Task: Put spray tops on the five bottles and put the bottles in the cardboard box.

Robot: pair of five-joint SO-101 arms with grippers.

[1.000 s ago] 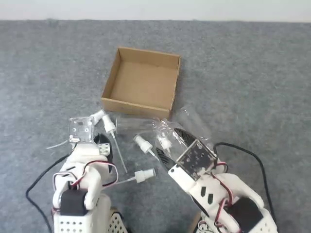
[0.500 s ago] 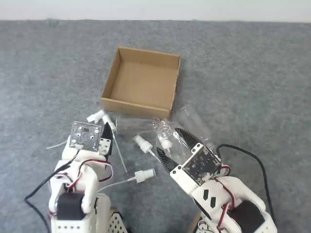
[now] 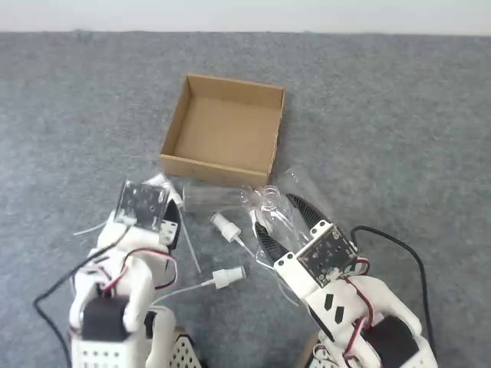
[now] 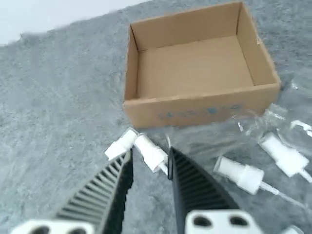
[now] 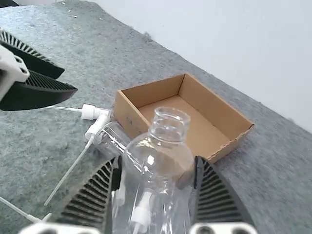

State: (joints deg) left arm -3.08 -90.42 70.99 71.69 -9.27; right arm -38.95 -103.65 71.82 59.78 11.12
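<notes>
Left gripper (image 4: 150, 157): jaws part-open, empty, poised just above pair of spray tops (image 4: 146, 147) lying by near-left corner of cardboard box (image 3: 215, 170).
- Take one top only.
- Centre jaws on white head, not thin tube.
- Close gently so it doesn't skid on carpet (image 3: 399, 115).

Middle: spare top (image 3: 225, 225) and nearer top (image 3: 229, 276) lie loose. Leave them alone.

Right gripper (image 5: 156, 165): clamped on clear bottle (image 5: 163, 141), open neck pointing up toward box.
- Hold bottle steady.
- Bring tube in straight down neck.
</notes>
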